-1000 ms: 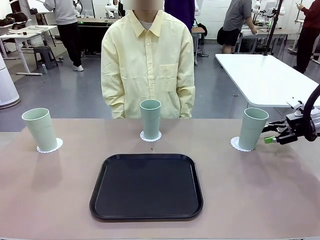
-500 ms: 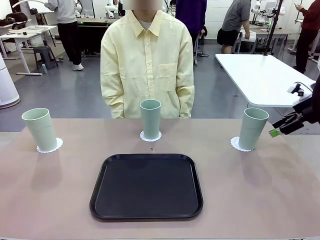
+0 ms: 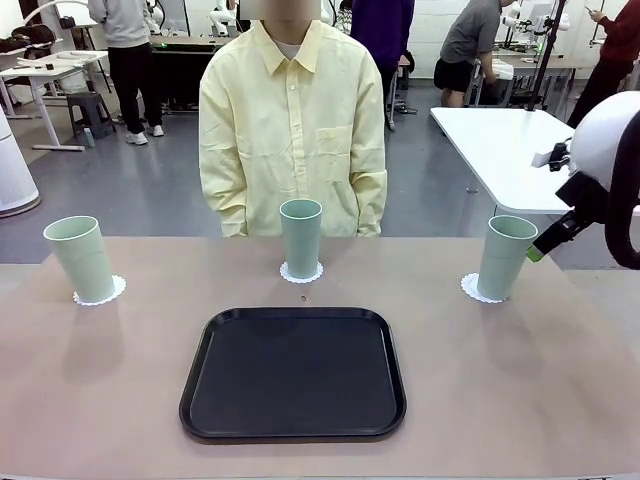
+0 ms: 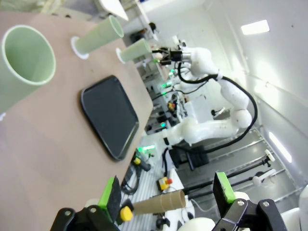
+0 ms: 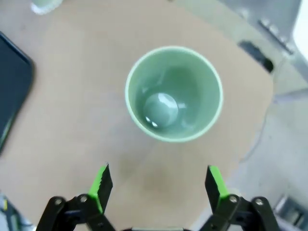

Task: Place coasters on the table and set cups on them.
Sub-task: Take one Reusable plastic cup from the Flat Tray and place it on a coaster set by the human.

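- Beside the right cup (image 3: 505, 257), just off its far-right side and level with its rim, sits the right claw (image 3: 538, 252); it touches nothing.
- Front view gives only a green pad tip and black finger of that claw, so its jaw gap is hard to read there; the arm's white housing is cut by the frame edge.
- Right wrist view settles it: right claw (image 5: 158, 183) released, pads spread wide, nothing between them, looking straight down into the same cup (image 5: 173, 93), which stands clear ahead of the tips. Cup is empty inside.
- That doily (image 3: 471, 288) peeks out at the cup's base in front view; from above the cup hides it.
- Left wrist view: left claw (image 4: 166, 193) also released, pads wide apart, empty, well back from the table (image 4: 43, 134).
- Left cup (image 4: 21, 60) is nearest that claw, cut off at the frame edge, its doily barely a sliver.
- Middle cup (image 4: 98, 35) and right cup lie farther off, past the tray (image 4: 109, 115), with the right arm at the last cup.
- Front view shows all three cups upright, each on its doily: left (image 3: 80, 258) on (image 3: 100, 291), middle (image 3: 301, 237) on (image 3: 301, 272).
- Tray sits nearer the robot than the middle cup.
- Person (image 3: 293, 130) stands behind the middle cup; hands hidden.
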